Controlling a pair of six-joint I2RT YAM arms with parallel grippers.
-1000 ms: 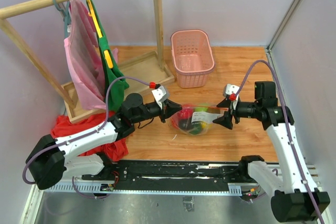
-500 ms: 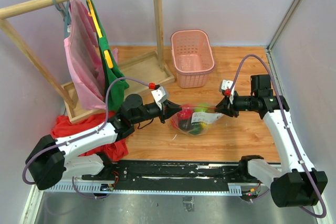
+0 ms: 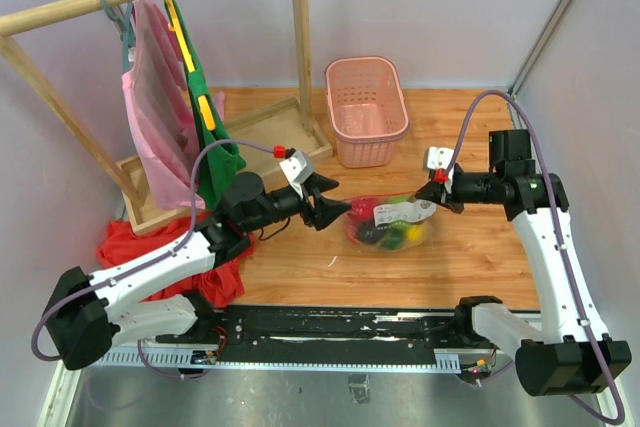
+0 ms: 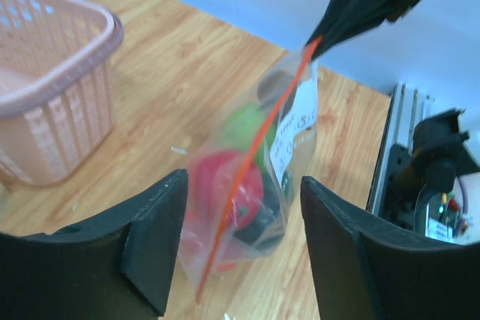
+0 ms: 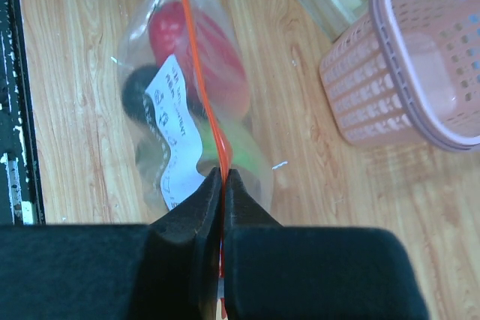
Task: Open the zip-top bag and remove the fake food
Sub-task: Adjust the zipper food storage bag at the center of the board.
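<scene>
— Clear, crinkly plastic first: we see the zip-top bag (image 3: 392, 223), with its orange-red zip strip (image 5: 196, 73), down on the wooden table (image 3: 470, 137). It is on the near side of the pink slotted plastic basket (image 3: 372, 150) and apart from it.

— We agree. Inside it we make out the glossy plastic fake food (image 4: 225, 192): a red piece, a light green one, something dark, and a bit of yellow from above.

— The black right gripper (image 5: 223, 174), nearer than the basket and to its right, has its fingers pressed together on the bag's zip strip at the right corner, holding that end up.

— And the black left gripper (image 3: 338, 200), nearer than the basket and to its left, stands wide apart just beside the bag's left end, not touching it.

— We also see a white printed label (image 5: 176, 136) on the bag.
</scene>
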